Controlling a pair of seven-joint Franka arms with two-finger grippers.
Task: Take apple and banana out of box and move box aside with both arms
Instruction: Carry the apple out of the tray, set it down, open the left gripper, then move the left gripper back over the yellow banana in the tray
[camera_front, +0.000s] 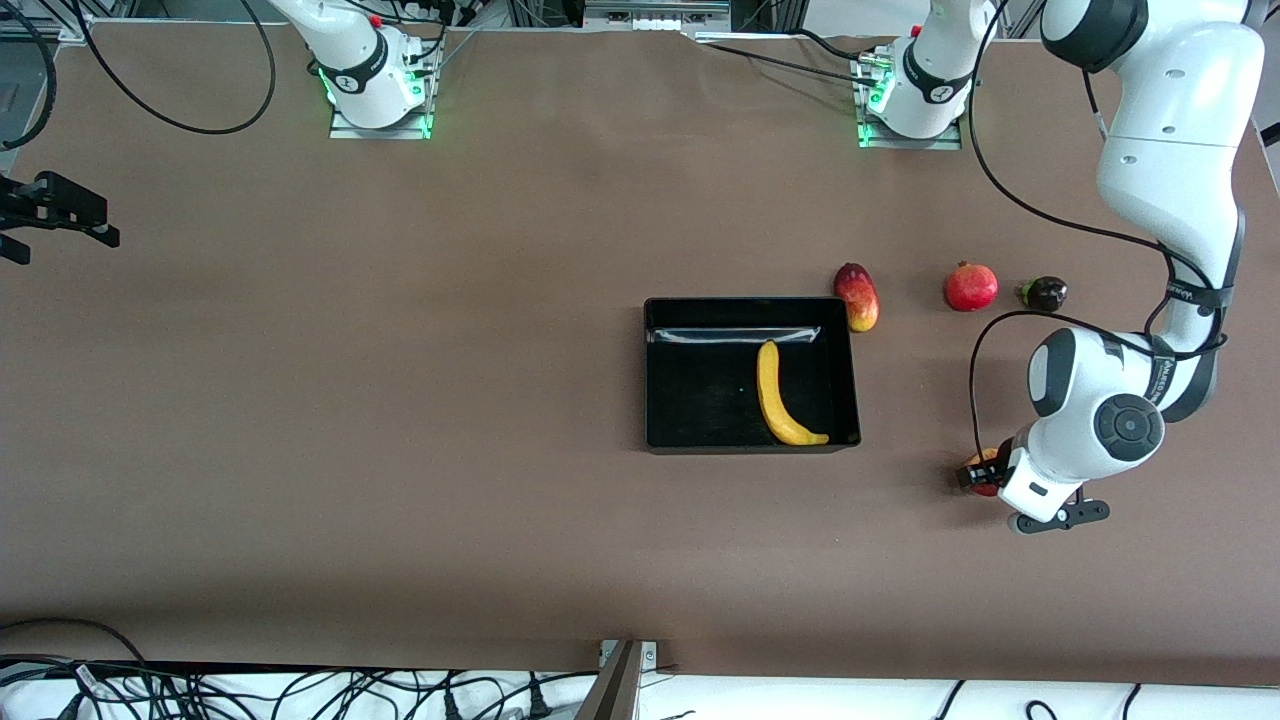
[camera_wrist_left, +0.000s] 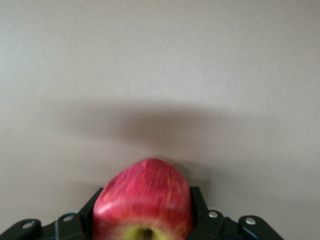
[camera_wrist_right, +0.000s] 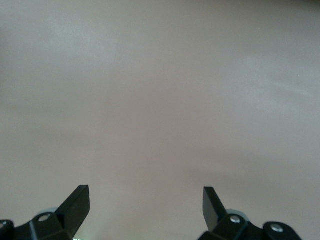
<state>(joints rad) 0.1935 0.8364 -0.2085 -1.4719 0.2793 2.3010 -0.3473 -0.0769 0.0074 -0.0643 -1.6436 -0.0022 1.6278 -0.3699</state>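
The left hand (camera_front: 978, 474) is closed on the apple (camera_front: 984, 470), low over the counter (camera_front: 400, 400) toward the left arm's end, beside the box (camera_front: 652, 370) and well apart from it. In the left wrist view the apple (camera_wrist_left: 144, 200) sits squarely between the two fingers (camera_wrist_left: 200, 210), which press its sides, its stem end facing the camera.

The banana (camera_front: 778, 394) lies in the box, along the wall toward the left arm's end. A mango (camera_front: 857, 296) lies just outside the box's corner, farther from the front camera. A pomegranate (camera_front: 971, 286) and a small dark fruit (camera_front: 1044, 293) lie in a row with it, toward the left arm's end.

The right hand (camera_wrist_right: 145, 205) waits with its fingers wide apart over bare counter, holding nothing.
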